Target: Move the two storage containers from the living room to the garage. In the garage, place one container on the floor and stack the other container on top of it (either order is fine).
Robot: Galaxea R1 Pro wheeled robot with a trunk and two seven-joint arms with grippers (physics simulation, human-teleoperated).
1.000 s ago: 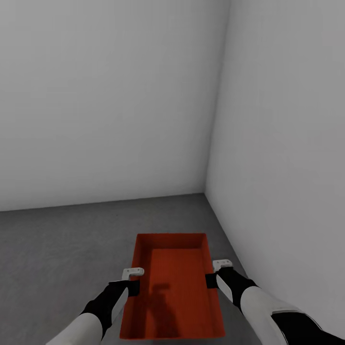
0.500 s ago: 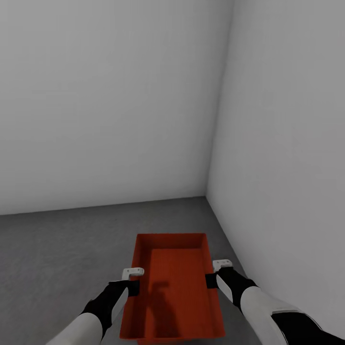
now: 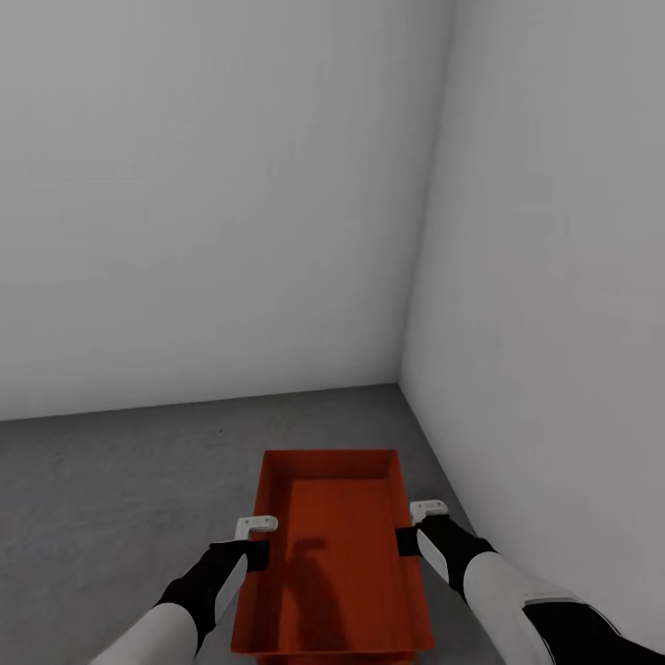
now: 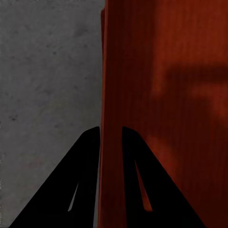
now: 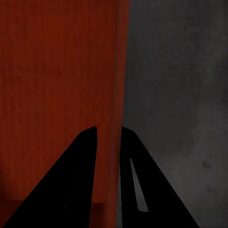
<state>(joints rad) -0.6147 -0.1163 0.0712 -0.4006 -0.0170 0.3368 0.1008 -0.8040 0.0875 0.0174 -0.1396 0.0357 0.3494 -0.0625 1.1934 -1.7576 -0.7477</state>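
The red-orange storage container (image 3: pixel 337 554) was held between both arms above the dark concrete floor (image 3: pixel 111 489), near the corner of two white walls (image 3: pixel 212 185). The left gripper (image 4: pixel 110 130) pinched its left wall; the right gripper (image 5: pixel 109 129) was clamped on its right wall.
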